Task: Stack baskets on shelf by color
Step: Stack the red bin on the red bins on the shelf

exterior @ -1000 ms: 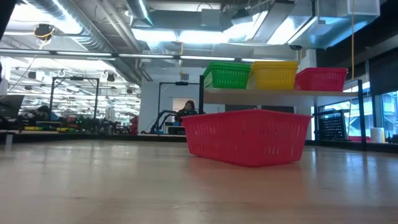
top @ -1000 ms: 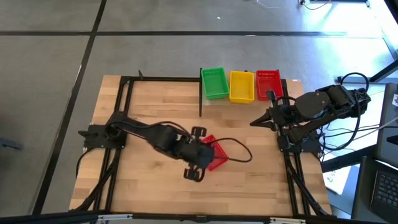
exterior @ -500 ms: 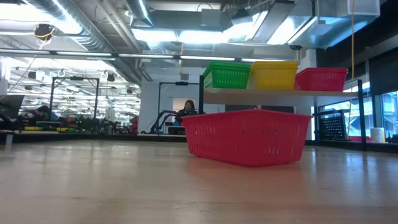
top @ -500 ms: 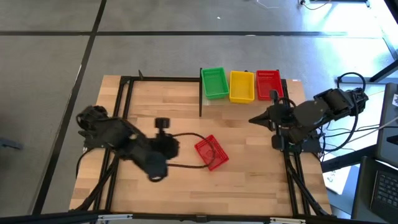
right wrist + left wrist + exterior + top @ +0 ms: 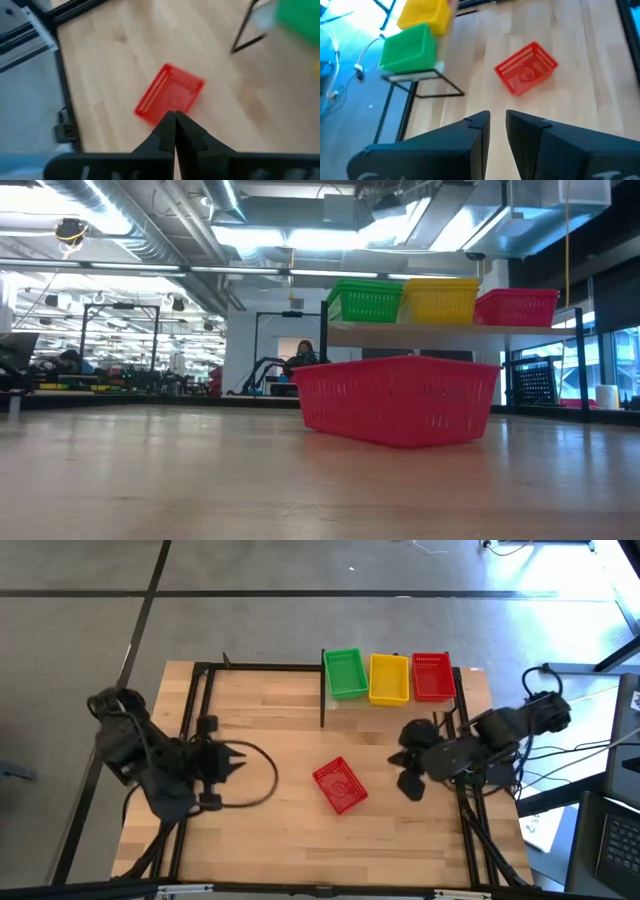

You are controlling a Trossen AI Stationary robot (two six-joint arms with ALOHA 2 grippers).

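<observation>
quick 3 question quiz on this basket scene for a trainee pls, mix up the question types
1. True or false: the loose red basket lies on the tabletop, not on the shelf.
2. Going from the dark post outward, the shelf stacks run: A) green stack, yellow stack, red stack; B) red, yellow, green; C) yellow, green, red.
3. Which gripper has its fingers shut, the left gripper or the right gripper?

Key:
1. True
2. A
3. The right gripper; the left shows a narrow gap, holding nothing.
</observation>
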